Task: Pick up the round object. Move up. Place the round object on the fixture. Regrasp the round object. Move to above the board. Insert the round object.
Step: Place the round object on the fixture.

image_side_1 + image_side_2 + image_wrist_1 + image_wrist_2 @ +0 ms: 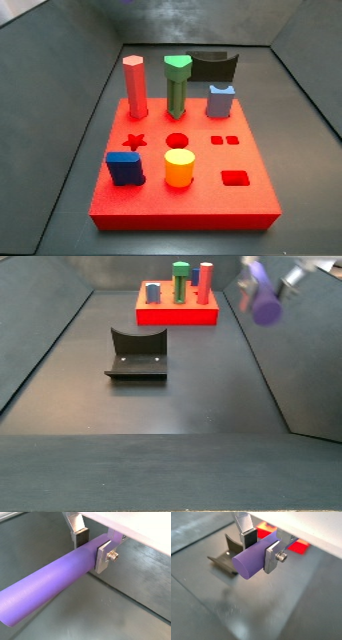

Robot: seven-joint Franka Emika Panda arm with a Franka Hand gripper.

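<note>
Round object [50,584] airborne, clamped sideways in the gripper [93,549].
Fixture [136,351] sits mid-floor, nearer than the board [178,309] by the far wall. Fingers pinch the peg near one end; overhang could tilt it, missing the notch.

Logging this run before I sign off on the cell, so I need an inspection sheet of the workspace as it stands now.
Surface: dark grey floor, bare around the fixture.
Job's things: purple round peg held horizontal in the air, clear of the floor; fixture stands empty; red board at the far end, its round hole open.
Clutter: on the board, red hexagonal peg, green peg, grey-blue notched peg, blue block, yellow cylinder.
Grippers: gripper in the air, off to one side of the fixture, shut on the peg.
Cables: nothing seen.
Surroundings: dark grey walls.
</note>
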